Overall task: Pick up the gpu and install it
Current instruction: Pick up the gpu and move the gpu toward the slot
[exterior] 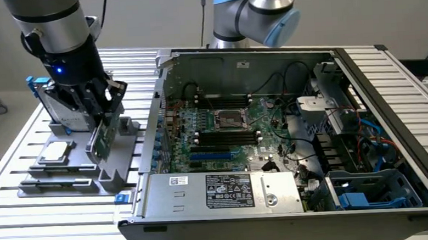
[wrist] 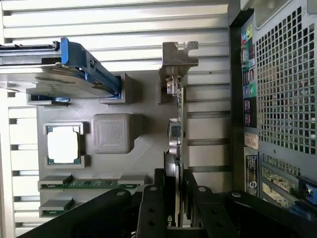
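The tool (exterior: 101,118) is clamped shut on the top edge of the gpu (exterior: 102,141), which is held upright in the air above the edge of the gray parts tray (exterior: 114,179) on the slatted desk (exterior: 43,219). A narrow gap separates it from the open computer case (exterior: 391,143). The tray carries one processor (wrist: 63,144), two memory sticks (wrist: 89,183) and one blue-railed hard drive (wrist: 59,74); the power supply label (exterior: 228,190) is unreadable.
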`<action>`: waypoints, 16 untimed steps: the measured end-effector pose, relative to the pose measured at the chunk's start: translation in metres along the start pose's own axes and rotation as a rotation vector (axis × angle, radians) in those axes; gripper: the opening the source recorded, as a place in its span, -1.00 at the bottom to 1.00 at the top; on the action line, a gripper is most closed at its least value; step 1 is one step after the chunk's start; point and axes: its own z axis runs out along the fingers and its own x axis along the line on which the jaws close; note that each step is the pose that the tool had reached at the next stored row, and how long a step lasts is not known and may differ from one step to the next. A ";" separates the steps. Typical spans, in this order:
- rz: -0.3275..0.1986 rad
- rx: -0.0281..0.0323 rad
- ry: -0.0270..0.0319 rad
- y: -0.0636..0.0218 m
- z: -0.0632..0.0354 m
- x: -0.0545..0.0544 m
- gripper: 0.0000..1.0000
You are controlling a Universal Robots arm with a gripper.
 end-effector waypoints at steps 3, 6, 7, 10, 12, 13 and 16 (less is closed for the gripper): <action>0.000 0.0000 -0.0001 0.0008 -0.0137 0.000 -0.47; 0.000 0.0000 0.0000 0.0017 -0.0274 -0.001 -0.47; 0.000 0.0001 0.0001 0.0021 -0.0319 -0.002 -0.47; 0.000 0.0001 0.0000 0.0031 -0.0455 -0.007 -0.47; -0.001 -0.0002 0.0000 0.0039 -0.0546 -0.012 -0.47; -0.001 -0.0009 0.0001 0.0042 -0.0596 -0.016 -0.47; -0.002 -0.0044 0.0003 0.0049 -0.0734 -0.027 -0.47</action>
